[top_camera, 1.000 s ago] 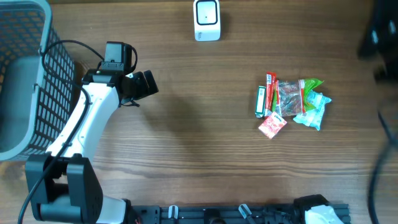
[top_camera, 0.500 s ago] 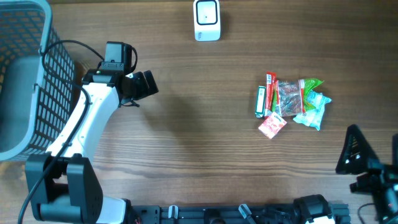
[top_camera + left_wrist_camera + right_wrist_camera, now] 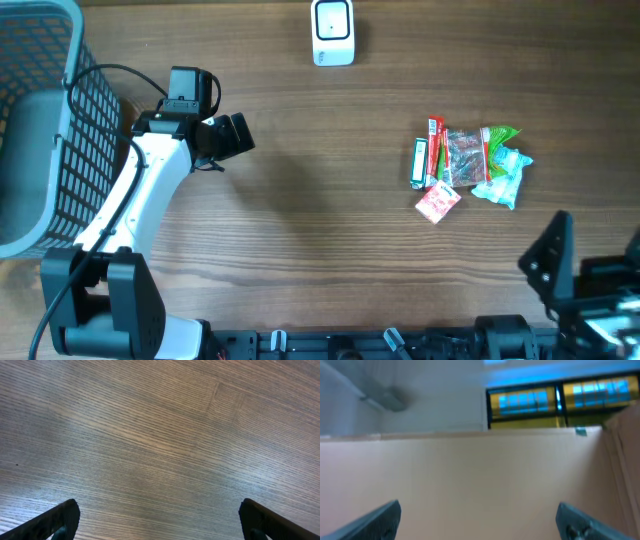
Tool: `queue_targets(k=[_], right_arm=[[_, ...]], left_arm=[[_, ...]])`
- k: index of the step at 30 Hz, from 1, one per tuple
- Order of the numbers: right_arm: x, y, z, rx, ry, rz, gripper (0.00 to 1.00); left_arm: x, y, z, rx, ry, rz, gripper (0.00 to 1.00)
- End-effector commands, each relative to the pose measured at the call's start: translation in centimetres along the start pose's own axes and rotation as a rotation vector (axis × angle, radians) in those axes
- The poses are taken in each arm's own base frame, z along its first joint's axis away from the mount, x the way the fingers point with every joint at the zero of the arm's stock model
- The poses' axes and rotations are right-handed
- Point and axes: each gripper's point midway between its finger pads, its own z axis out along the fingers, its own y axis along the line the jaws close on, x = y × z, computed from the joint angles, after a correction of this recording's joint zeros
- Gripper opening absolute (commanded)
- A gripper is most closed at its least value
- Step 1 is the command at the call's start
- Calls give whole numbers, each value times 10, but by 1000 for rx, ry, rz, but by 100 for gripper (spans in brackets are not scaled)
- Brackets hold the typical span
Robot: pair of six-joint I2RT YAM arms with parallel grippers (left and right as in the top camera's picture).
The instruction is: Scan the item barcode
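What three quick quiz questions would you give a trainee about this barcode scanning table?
1. True or false: the left pincer grips a packet.
2. Fill in: in the overhead view, the white scanner stands near the ___ edge.
3. The packet pile lies: A against the scanner; B on the table, well apart from the scanner; C between the left pincer's fingers.
Key: 1 false, it is open and empty; 2 top; 3 B.

Soft, even light, faint sheen on the table [image 3: 150, 435]; right wrist view blurry.
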Motion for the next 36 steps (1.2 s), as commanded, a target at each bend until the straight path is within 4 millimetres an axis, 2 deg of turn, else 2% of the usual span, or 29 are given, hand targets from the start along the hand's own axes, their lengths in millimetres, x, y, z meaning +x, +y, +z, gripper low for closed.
queue_targets(k=[1,4,7,12,15,20,25,36], right_arm=[[33,6,-6,-50,-10,-39,100],[73,4,-8,-47,51,-18,100],[121,1,-15,-39,149,24,100],[185,-3,-32,-22,278,87,100],[211,-4,-42,-13,315,115,100],[236,-6,-52,-8,426,85,100],[287,-9,-83,2,668,41,100],[289,-1,-85,-88,676,-91,100]], left_arm=[[-1,1,1,-4,2,3,100],[-1,1,1,-4,2,3,100],[-1,1,1,-4,2,3,100],[-1,1,1,-4,2,3,100],[-1,1,1,-4,2,3,100],[-1,1,1,-4,2,3,100],[-1,1,1,-4,2,3,100],[-1,1,1,-4,2,3,100]])
